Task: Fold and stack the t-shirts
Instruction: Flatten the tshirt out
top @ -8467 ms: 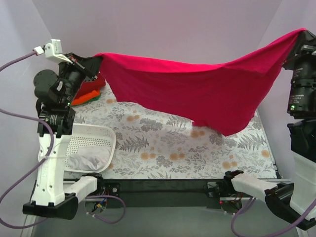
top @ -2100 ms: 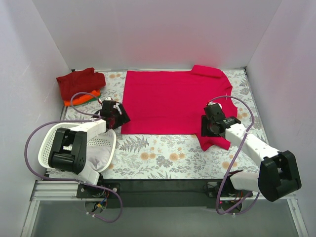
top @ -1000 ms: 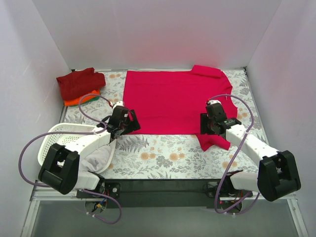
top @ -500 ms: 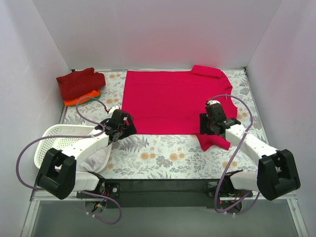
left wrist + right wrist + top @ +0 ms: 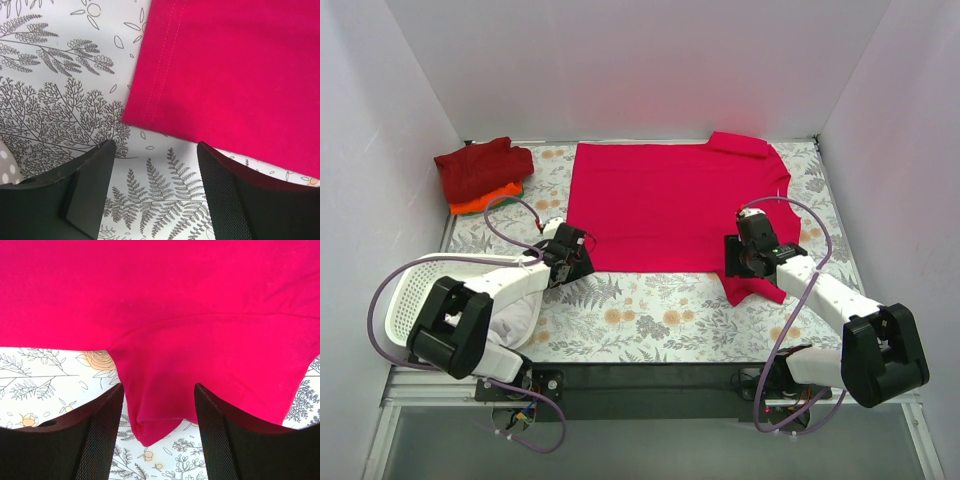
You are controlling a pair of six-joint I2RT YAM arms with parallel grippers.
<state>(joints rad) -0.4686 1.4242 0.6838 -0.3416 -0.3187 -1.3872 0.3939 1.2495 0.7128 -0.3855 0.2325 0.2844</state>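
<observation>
The pink-red t-shirt [image 5: 670, 205] lies flat, upper middle of frame. There's the left gripper [image 5: 580, 262], fingers spread, at its lower-left corner. The right gripper [image 5: 742, 268], also spread, is over the sleeve [image 5: 755, 285], lower right. The folded stack [image 5: 480, 172] sits upper left.

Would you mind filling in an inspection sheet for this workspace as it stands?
Surface: fern-print table, flat.
Job's things: pinkish-red t-shirt spread flat; dark red shirt folded over orange shirt, far left.
Clutter: white basket near left, pale cloth inside.
Grippers: left gripper open, just short of the t-shirt's hem corner; right gripper open, astride its near-right sleeve.
Cables: left purple cable and right purple cable loop above the arms.
Surroundings: plain white walls.
</observation>
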